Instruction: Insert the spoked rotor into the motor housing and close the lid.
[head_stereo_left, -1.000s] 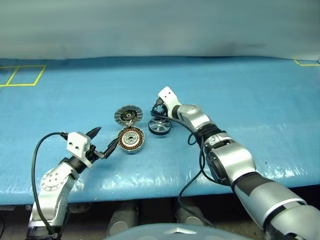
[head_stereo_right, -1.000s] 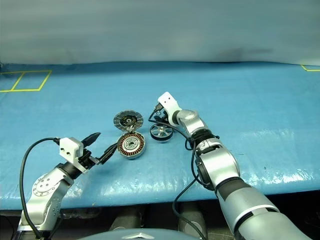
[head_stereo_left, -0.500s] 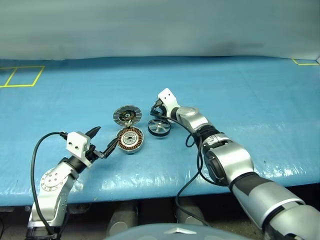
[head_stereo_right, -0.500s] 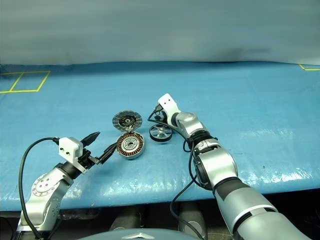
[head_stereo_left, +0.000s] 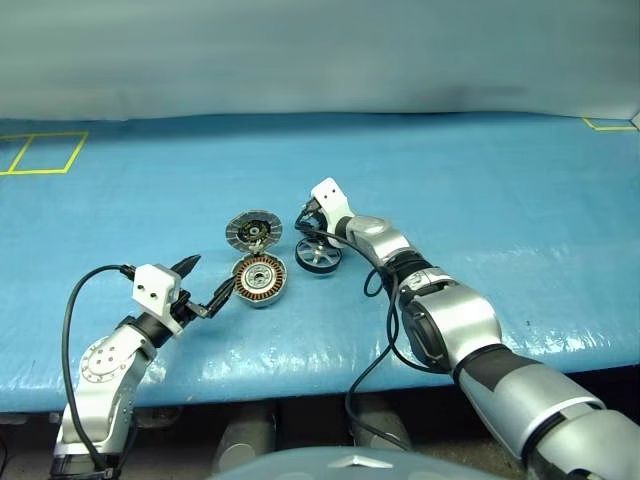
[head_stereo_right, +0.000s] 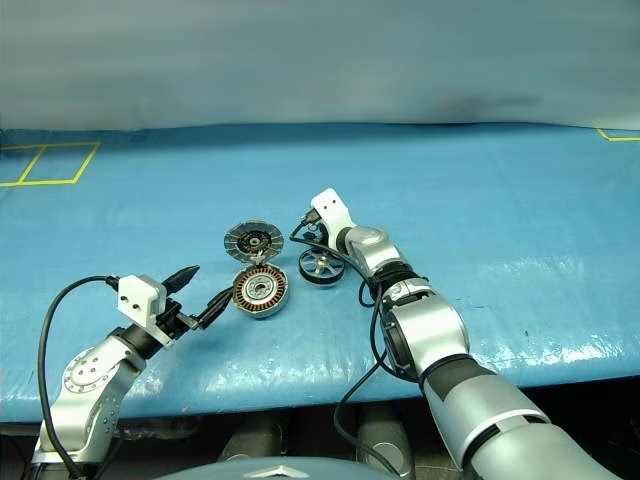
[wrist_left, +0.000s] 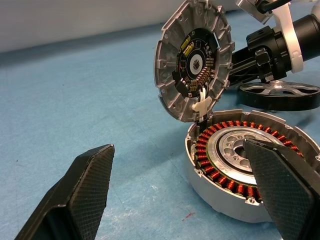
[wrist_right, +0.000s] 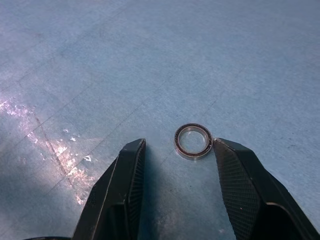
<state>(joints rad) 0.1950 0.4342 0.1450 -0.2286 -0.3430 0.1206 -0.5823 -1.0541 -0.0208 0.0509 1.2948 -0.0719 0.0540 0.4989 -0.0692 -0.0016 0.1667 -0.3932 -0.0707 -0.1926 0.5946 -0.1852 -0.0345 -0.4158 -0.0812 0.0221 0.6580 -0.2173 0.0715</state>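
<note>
While the spoked rotor (head_stereo_left: 318, 255) lies flat on the blue table cover (head_stereo_left: 480, 190) just to the right of the motor housing (head_stereo_left: 262, 279), you have none of the task's steps finished: the rotor is outside the cup, and the lid (head_stereo_left: 254, 230) stands swung open on its hinge at the housing's far edge, ribbed inner face and dark centre turned toward you. In the left wrist view you can see the copper winding ring and silver hub of the housing fully exposed, so the seat looks ready to receive the rotor.

Your left gripper (head_stereo_left: 208, 285) hovers just to the left of the housing with its fingers spread wide and nothing between them; one fingertip reaches close to the housing's wall, but I cannot tell whether it touches.

Your right gripper (head_stereo_left: 307, 222) is down at the table just beyond the rotor. Its wrist view shows the two fingers (wrist_right: 127, 175) partly apart and empty, bracketing a thin loose ring (wrist_right: 193, 141) that lies on the cover; the ring sits right against one fingertip. That ring is what the fingers are now closing on, instead of the rotor's dark rim.

By my judgement everything is left to do: grasp the rotor, lift it across, lower it over the hub, then fold the lid down onto the housing
</note>
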